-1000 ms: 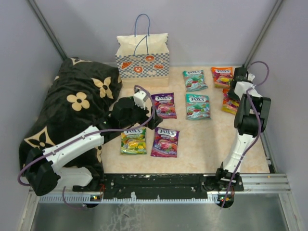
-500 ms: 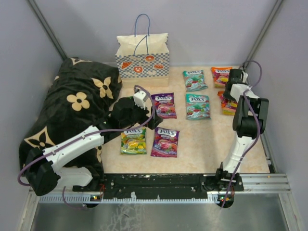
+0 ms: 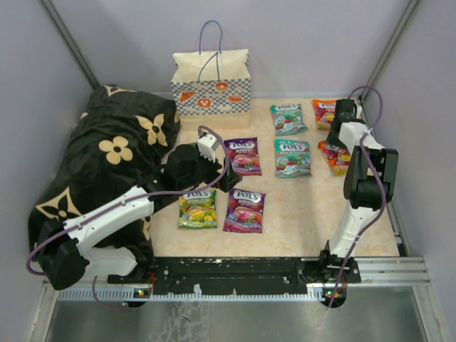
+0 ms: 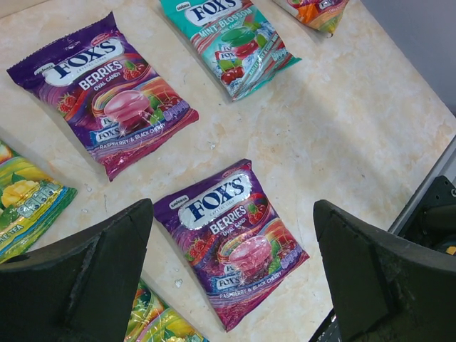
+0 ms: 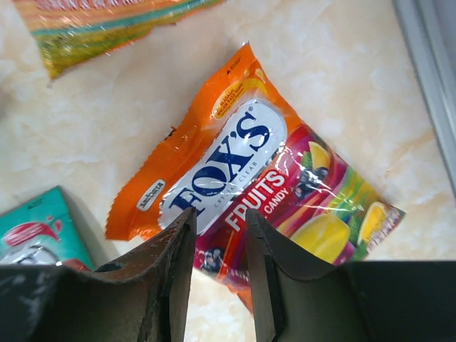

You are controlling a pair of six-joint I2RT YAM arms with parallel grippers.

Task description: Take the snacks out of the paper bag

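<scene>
Nearest the arm bases, at 6 o'clock on the beige marbled table [image 3: 299,221], a green-and-yellow glossy candy packet [image 3: 197,208] and a purple glossy berries packet [image 3: 244,210] lie flat side by side. The left gripper [image 4: 231,214] hangs over the purple one, jaws spread wide, grasping nothing. Just beyond lie a second purple berries packet [image 3: 243,156] and a teal mint packet [image 3: 293,157].

At 3 o'clock the right gripper [image 5: 217,221] hovers over an orange fruits packet [image 5: 242,178] that lies flat on the table. Its jaws are slightly apart and released.

Toward 1 o'clock lie another teal packet [image 3: 288,118] and another orange packet [image 3: 326,112]. A black cushion with cream flowers [image 3: 114,153] fills 9 o'clock.

Farthest, at 12 o'clock, the cream paper gift bag with a blue checkered band [image 3: 211,89] stands upright. What it holds cannot be told.
</scene>
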